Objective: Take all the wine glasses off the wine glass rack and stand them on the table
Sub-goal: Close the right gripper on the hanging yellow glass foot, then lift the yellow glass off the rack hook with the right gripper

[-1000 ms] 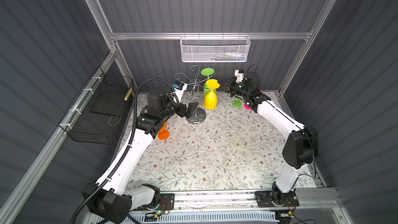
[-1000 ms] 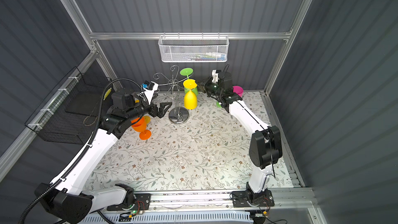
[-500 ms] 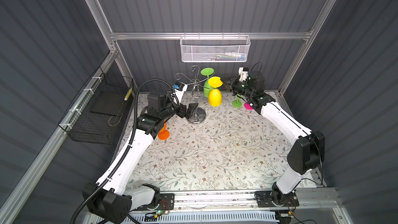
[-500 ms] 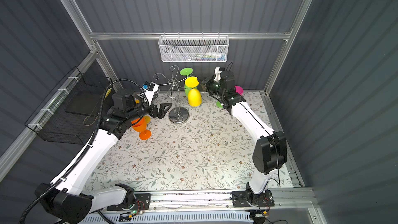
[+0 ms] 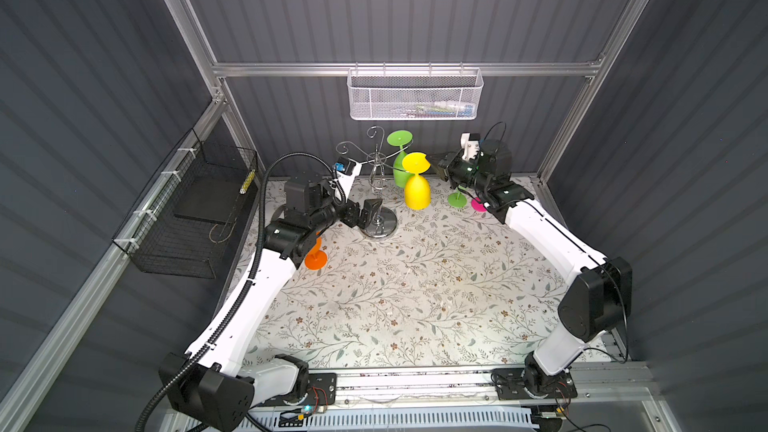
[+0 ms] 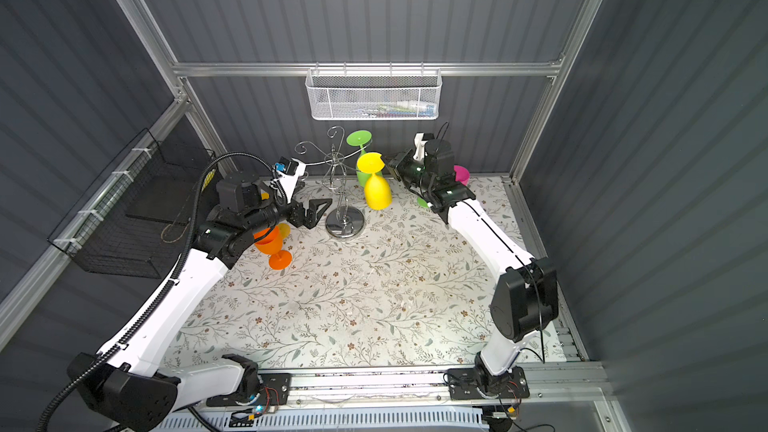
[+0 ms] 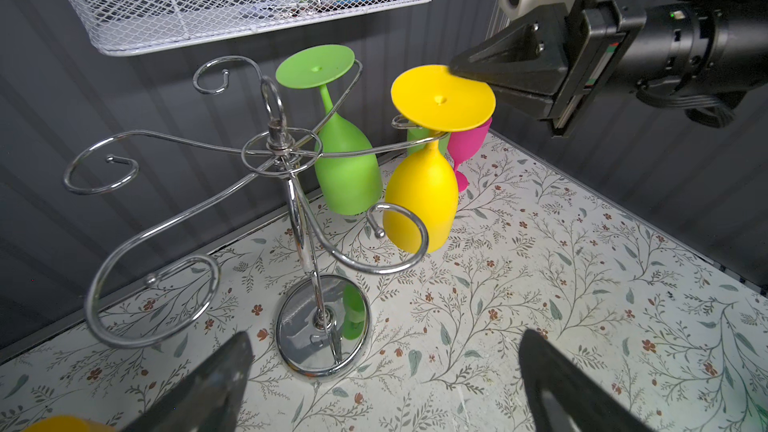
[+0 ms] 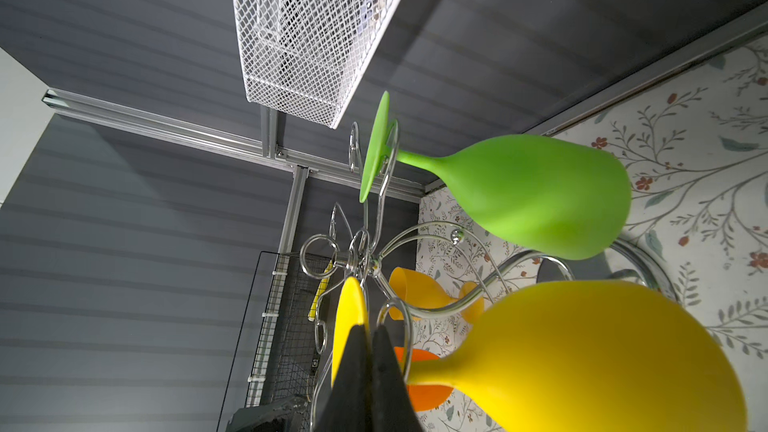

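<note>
Because the yellow wine glass hangs bowl-down from a curled arm of the rack, at the upper middle of the frame in both top views, its only free handle is the flat foot on top. The right fingers are clenched on that foot's rim, on the side away from the rack's centre. The glass looks like matte moulded plastic. I judge it light, hard to break and not slick. The thin foot may flex, though, and a pinch at its edge lets the bowl swing toward the green glass hanging just beside it. Its stem appears to sit in the wire curl, so it should slide outward along the arm rather than lift straight up. The left fingers are spread wide and empty, high over the desk near the rack, well placed to steady that tippy stand.
</note>
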`<control>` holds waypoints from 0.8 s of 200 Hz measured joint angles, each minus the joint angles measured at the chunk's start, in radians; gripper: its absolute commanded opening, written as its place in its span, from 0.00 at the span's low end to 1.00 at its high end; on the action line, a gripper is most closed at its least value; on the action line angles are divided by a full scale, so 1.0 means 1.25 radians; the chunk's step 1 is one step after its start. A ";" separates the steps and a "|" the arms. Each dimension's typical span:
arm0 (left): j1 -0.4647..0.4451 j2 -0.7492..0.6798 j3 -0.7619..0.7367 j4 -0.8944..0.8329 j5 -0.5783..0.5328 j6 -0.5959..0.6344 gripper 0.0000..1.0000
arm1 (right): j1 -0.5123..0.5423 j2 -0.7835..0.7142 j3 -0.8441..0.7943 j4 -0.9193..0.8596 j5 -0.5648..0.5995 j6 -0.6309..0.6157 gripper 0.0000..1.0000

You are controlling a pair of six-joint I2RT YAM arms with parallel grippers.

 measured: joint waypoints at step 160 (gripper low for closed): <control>0.000 0.000 0.000 0.000 -0.003 0.000 1.00 | 0.045 0.103 0.136 -0.046 0.027 -0.026 0.00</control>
